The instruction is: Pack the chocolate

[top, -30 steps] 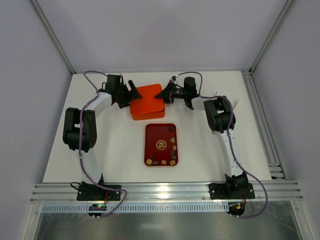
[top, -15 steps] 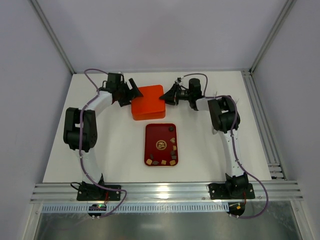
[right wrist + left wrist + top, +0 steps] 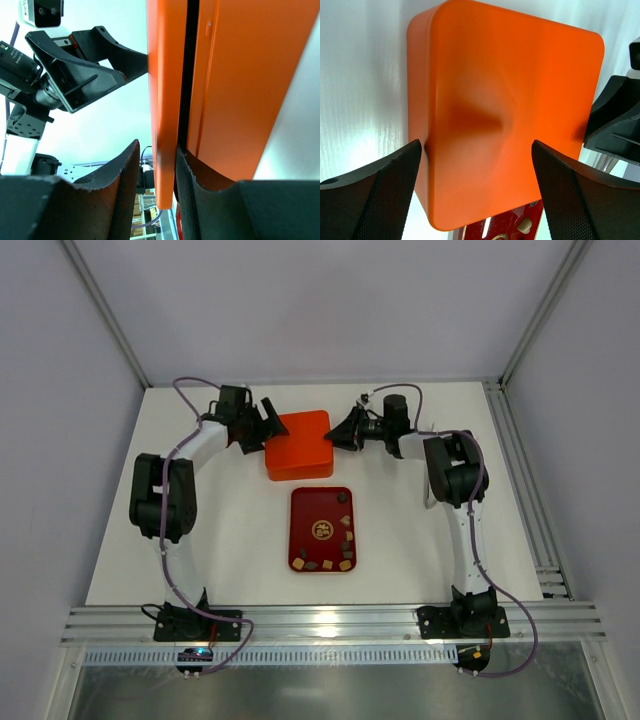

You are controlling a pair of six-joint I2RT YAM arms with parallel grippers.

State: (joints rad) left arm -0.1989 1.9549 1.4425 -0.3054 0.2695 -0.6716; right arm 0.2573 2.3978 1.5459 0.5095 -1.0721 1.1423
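Observation:
Several small brown and tan chocolate pieces [image 3: 345,533] lie on the dark red tray [image 3: 310,508] at the table's middle. One piece [image 3: 524,225] shows in the left wrist view. The orange box [image 3: 298,445] stands behind the tray with its lid on. My left gripper [image 3: 262,426] is open wide at the box's left side, and the box [image 3: 505,110] fills the space between its fingers [image 3: 370,195]. My right gripper [image 3: 343,430] is at the box's right side. The lid's rim [image 3: 167,100] is between its fingers, one pad [image 3: 200,200] under the rim, the other apart from it.
The white table [image 3: 230,540] has metal rails [image 3: 520,480] along its right edge and a rail [image 3: 330,625] along the front. Both arm bases stand at the near edge. A dark gap shows between the lid and the box body in the right wrist view.
The orange box has shifted slightly to the right. My right gripper has moved a little to the right at the lid's edge. My left gripper has followed the box slightly.

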